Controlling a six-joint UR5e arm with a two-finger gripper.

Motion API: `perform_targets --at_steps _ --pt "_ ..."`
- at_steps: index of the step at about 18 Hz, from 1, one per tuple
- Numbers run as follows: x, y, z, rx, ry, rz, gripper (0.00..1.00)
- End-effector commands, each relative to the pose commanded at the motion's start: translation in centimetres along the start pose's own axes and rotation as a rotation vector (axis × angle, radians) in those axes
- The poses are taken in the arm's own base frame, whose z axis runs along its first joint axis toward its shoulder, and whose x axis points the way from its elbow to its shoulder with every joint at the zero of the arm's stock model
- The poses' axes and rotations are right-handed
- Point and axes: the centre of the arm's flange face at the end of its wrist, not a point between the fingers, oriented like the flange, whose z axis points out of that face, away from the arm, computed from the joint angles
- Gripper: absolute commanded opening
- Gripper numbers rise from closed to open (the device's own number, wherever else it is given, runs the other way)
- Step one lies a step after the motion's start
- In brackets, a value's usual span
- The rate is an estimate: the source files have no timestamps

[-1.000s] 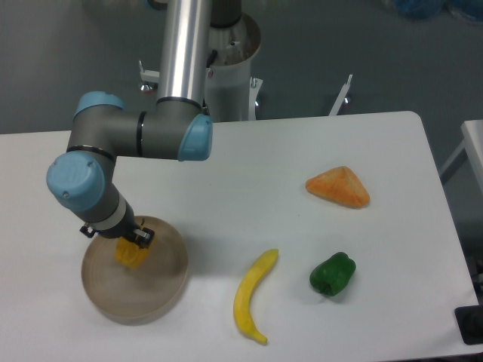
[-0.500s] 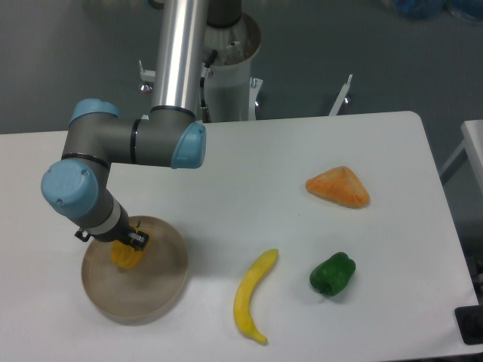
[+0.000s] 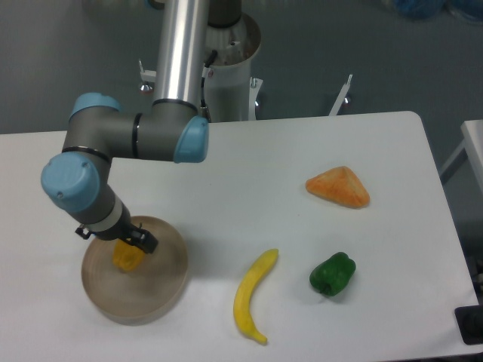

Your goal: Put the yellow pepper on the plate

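The yellow pepper (image 3: 126,257) lies on the beige plate (image 3: 162,290) at the front left of the table, a little left of the plate's middle. My gripper (image 3: 121,241) hangs right over the pepper's top, pointing down. Its dark right finger (image 3: 146,243) stands a little clear of the pepper's right side; the left finger is mostly hidden behind the wrist. The jaws look spread, and the pepper rests on the plate's floor.
A long yellow banana (image 3: 253,296) lies right of the plate. A green pepper (image 3: 332,274) sits further right. An orange wedge-shaped piece (image 3: 338,187) lies at the right rear. The arm's base column (image 3: 226,60) stands behind the table's rear edge.
The gripper lowered the pepper onto the plate. Its right finger has since shifted outward from the pepper, and the wrist has risen slightly.
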Motion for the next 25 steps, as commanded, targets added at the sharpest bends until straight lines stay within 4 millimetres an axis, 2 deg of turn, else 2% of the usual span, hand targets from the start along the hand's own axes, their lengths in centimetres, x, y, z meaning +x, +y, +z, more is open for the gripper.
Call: perform_targets --at_steps 2,8,13,15,19,25 --pt "-3.3 1.1 -0.7 0.009 -0.005 0.016 1.00" --pt "-13.4 6.5 -2.8 0.020 -0.019 0.089 1.00" --pt "-19.8 10.6 -2.9 0.021 -0.024 0.149 1.00" --pt "-21.2 11.6 -2.8 0.023 -0.028 0.173 1.00" --pt "-22.6 12.4 -1.8 0.015 -0.021 0.238 1.00" --pt "-24.0 13.4 -0.1 0.037 -0.051 0.229 1.00"
